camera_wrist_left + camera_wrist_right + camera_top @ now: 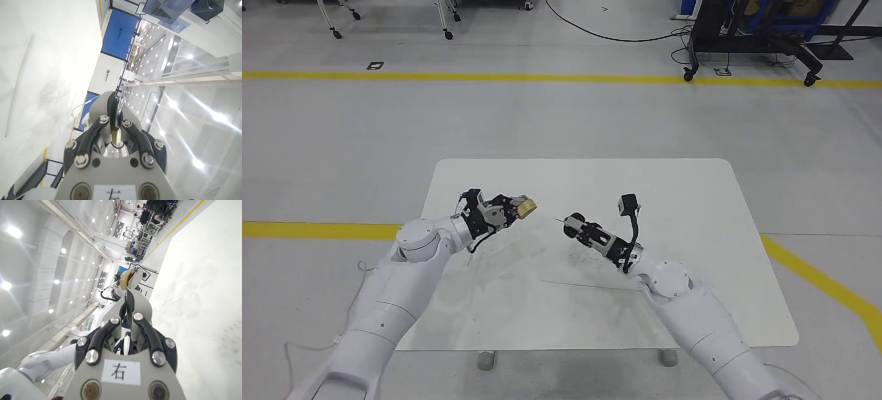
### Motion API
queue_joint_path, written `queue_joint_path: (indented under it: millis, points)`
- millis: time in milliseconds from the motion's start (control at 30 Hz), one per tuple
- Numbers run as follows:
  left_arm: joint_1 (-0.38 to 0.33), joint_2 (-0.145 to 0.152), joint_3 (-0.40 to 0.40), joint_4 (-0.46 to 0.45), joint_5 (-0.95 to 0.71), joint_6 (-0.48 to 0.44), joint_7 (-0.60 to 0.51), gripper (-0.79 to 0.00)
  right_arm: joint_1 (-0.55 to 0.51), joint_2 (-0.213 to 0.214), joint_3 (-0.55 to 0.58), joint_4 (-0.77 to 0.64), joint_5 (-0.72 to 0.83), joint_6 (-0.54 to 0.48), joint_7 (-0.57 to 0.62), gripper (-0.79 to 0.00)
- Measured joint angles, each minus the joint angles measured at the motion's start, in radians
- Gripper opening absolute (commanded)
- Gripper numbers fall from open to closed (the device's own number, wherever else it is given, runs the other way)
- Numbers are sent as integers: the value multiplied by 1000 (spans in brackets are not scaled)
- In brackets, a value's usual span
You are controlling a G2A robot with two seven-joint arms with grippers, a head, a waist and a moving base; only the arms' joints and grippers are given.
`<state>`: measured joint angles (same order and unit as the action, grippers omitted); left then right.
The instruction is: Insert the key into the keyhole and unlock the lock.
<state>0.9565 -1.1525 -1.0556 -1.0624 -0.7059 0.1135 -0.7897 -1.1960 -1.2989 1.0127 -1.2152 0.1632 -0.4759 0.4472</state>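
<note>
Two claws (pixel 513 210) (pixel 571 225) grip one lock (pixel 527 207), one key (pixel 560 221).

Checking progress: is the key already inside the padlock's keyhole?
No, the key stops short of the padlock, with a clear gap between them.

top: overhead, down onto table (pixel 692 200) | wrists: close, turned sideways | all share lock (pixel 123 280)

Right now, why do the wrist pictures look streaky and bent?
Left wrist view: ceiling lamps flare into streaks beside the left gripper holding the lock. Right wrist view: starry glare, ceiling bowed by a wide lens. Top view: even, no flare.
</note>
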Motion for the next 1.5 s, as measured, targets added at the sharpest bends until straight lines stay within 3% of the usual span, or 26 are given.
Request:
queue_joint_path:
  millis: [100,500,633,833,1167,1500]
  points:
    - [14,3,-4,-19,31,9,16,-785,-17,0,-4,-40,-71,47,-66,-785]
    - [21,4,-10,-27,32,13,29,-785,-20,-2,-8,-39,-74,60,-75,-785]
    - [61,7,-19,-92,113,-50,140,-785,-17,-18,-43,-45,-88,115,-155,-785]
    - [109,10,-36,-164,164,-84,212,-785,-13,-51,-101,-50,-71,136,-296,-785]
    - [127,8,-50,-192,184,-59,231,-785,-20,-83,-150,-58,-154,155,-479,-785]
    - [125,0,-46,-193,197,-41,229,-785,-20,-102,-173,-44,-216,151,-508,-785]
